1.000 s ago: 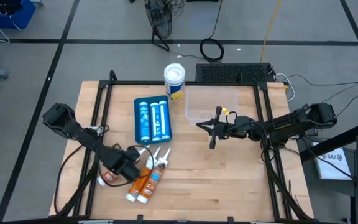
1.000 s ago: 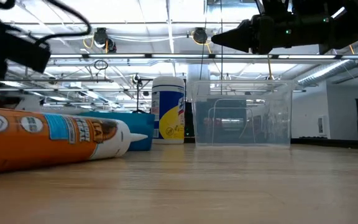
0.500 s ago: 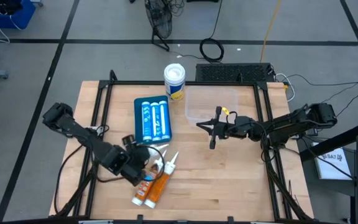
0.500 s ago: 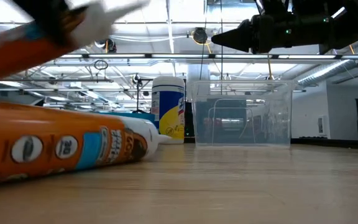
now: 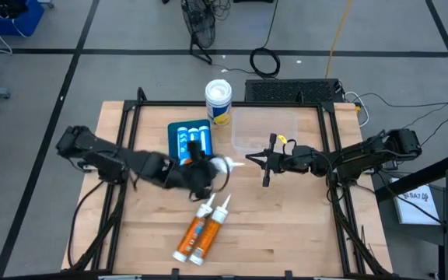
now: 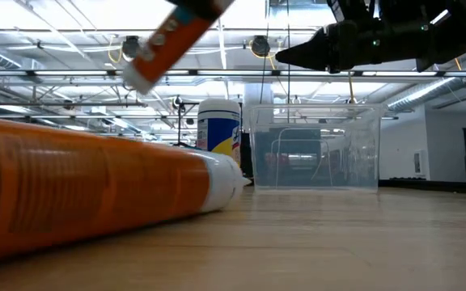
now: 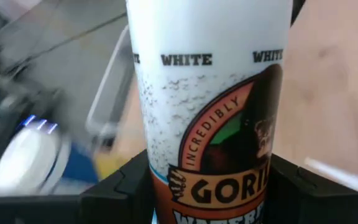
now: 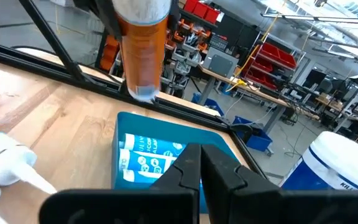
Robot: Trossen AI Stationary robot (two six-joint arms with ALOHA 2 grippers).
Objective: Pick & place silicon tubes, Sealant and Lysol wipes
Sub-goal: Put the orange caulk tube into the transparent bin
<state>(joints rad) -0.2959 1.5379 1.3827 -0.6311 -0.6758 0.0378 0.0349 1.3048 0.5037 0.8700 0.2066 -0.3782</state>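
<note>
Orange-and-white sealant tube (image 7: 210, 118) lifted over the wooden table (image 5: 286, 225), pinched in the left pincer (image 5: 201, 173).

Its two dark fingers (image 7: 114, 193) are clamped on the tube's sides, and in the low view the tube hangs tilted high above the boards. Two more orange tubes (image 5: 201, 233) lie side by side on the table nearer the front edge, nozzles pointing toward the middle. Behind the left pincer sits a blue tray (image 5: 176, 132) with blue silicon tubes (image 5: 183, 144) lying in it. The Lysol wipes (image 5: 218, 101) stand upright at the table's far edge, just beside a clear plastic tub (image 5: 264, 128). The right pincer (image 5: 264, 162) hovers by the tub's near side, its fingers pressed together on nothing.
</note>
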